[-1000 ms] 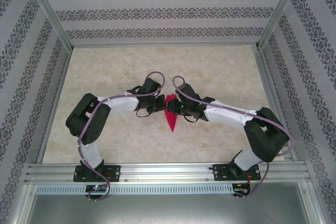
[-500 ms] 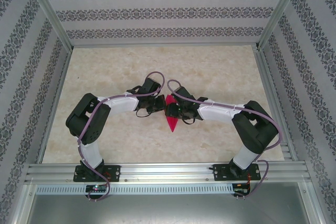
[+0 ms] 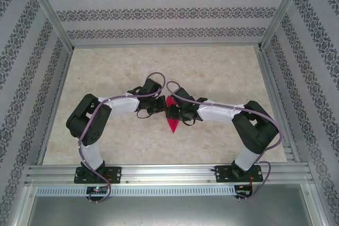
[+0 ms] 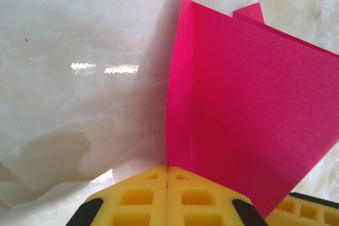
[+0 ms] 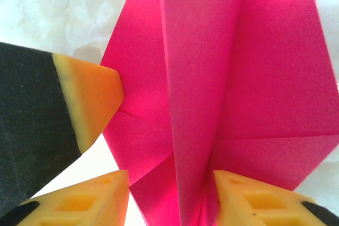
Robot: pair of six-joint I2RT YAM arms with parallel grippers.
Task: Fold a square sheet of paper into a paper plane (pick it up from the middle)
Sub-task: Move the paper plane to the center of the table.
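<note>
The magenta-pink paper plane [image 3: 172,121], folded to a point, lies mid-table with its tip toward the arms. My left gripper [image 3: 159,106] is at its left side; in the left wrist view its yellow fingertips [image 4: 168,169] are pressed together on the bottom edge of an upright flap of the paper [image 4: 238,104]. My right gripper [image 3: 176,111] comes in from the right. Seen from the right wrist, it [image 5: 172,186] stands open, one finger [image 5: 106,194] on either side of the raised centre fold [image 5: 196,93]. The left gripper's fingertip [image 5: 90,99] pokes in at that view's left.
The marble-patterned tabletop [image 3: 159,67] is bordered by an aluminium frame [image 3: 164,173] and patterned walls. Both forearms meet over the middle of the table, with their purple cables [image 3: 159,78] looping above the wrists.
The right arm has come down, bringing its gripper lower over the paper. The left arm has stayed put, still pinching the paper.
</note>
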